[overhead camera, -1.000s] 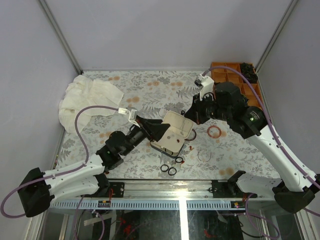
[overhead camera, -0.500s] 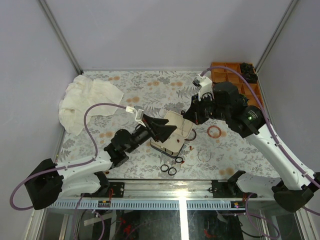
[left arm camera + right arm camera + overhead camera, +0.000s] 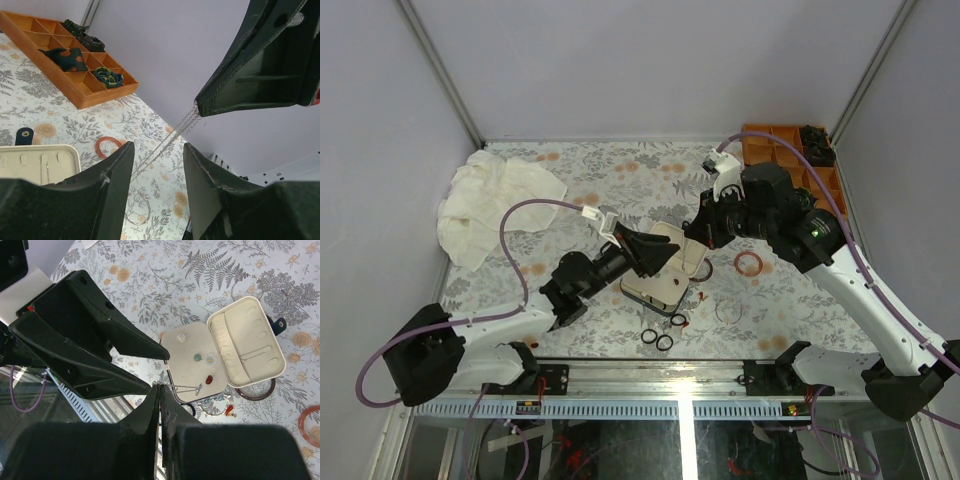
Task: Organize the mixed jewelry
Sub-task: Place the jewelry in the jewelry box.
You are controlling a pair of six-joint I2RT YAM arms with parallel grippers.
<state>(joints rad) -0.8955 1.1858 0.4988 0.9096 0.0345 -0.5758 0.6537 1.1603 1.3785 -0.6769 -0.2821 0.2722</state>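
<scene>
The right gripper point(image 3: 160, 390) is pinching shut on a fine silver chain point(image 3: 175, 132), apparently hanging it out for a handover. The left gripper point(image 3: 157, 150) is standing open astride the chain. The open case point(image 3: 230, 345) is lying beneath. Small glossy black rings point(image 3: 657, 341) are lying loose at its 6 o'clock.

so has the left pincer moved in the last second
Yes. In the top view the left pincer has slid right and slightly away from the arm bases, going from beside the open case to over its left edge.
</scene>
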